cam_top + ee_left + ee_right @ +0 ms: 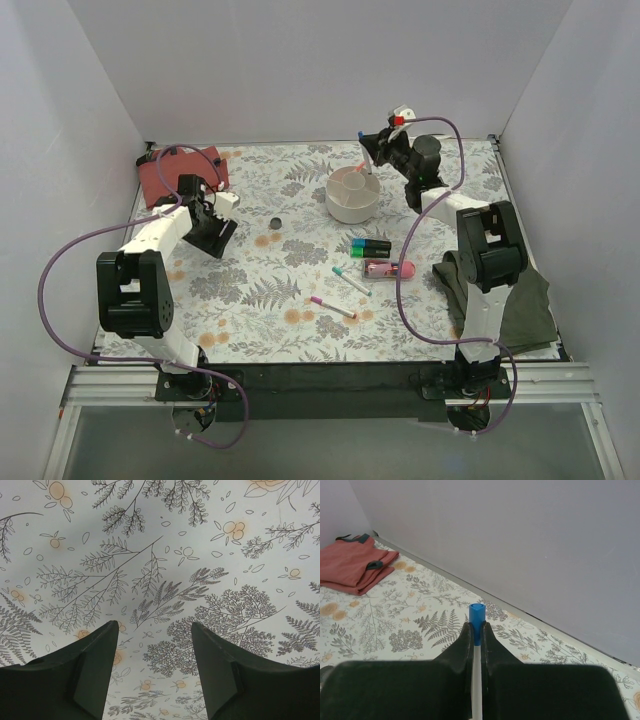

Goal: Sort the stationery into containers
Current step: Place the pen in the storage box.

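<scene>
My right gripper (pixel 370 150) is shut on a thin white pen with a blue cap (pixel 477 614) and holds it above the far rim of the round white tub (pixel 352 196). The pen shows in the top view (pixel 366 160) too. My left gripper (pixel 155 630) is open and empty over the floral cloth, to the left of a small dark cylinder (pixel 276 222). The red pouch (pixel 180 170) lies at the back left and shows in the right wrist view (pixel 355 562). Two black highlighters (pixel 371 245), a pink tube (pixel 390 269), a teal-capped pen (pixel 350 280) and a pink-capped pen (pixel 332 307) lie in front of the tub.
A dark green cloth (pixel 525 300) lies under the right arm's base at the right edge. Grey walls stand on three sides. Purple cables loop from both arms.
</scene>
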### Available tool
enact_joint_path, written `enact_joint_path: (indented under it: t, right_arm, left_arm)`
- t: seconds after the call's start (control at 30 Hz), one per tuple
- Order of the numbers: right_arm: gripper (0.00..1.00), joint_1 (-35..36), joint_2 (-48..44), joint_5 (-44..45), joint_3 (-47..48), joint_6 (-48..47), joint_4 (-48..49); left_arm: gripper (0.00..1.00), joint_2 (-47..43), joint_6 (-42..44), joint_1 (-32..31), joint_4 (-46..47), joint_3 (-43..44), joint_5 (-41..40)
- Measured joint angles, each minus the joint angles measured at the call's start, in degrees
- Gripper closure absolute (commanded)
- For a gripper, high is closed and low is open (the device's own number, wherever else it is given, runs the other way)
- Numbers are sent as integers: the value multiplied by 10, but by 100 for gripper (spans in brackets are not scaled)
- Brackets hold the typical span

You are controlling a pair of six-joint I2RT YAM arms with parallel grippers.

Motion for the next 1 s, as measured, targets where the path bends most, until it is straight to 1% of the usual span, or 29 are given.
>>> enact_joint_path:
  t: [0.33,0.43,0.47,0.53,0.57,0.63,0.8,0.93,1.0]
  right_arm:
    - [99,0,0,-3,-42,11,32]
    - [74,0,1,-3,-54,11,34]
    - [64,0,1,-5,-56,11,34]
    - [56,0,1,-7,-59,10,34]
    - [51,0,1,-8,-60,9,34]
    - [49,0,1,-10,-61,6,34]
    - [49,-1,-6,-14,-66,-2,12]
    - [48,-5,-52,-18,-78,-21,-27]
    - [47,-8,-92,-30,-86,-40,-52]
  left_arm:
    - [40,0,-6,0,-9,0,-11]
    - [40,2,-6,0,-9,0,-12]
    - [40,2,-6,0,-9,0,-12]
    - [40,3,-6,0,-9,1,-13]
    - [40,4,-6,0,-9,1,-14]
    - [40,4,-5,0,-8,2,-14]
    - [40,4,0,0,9,2,-16]
    - [40,2,5,0,34,-2,-14]
    - [41,-3,6,0,48,-10,-9]
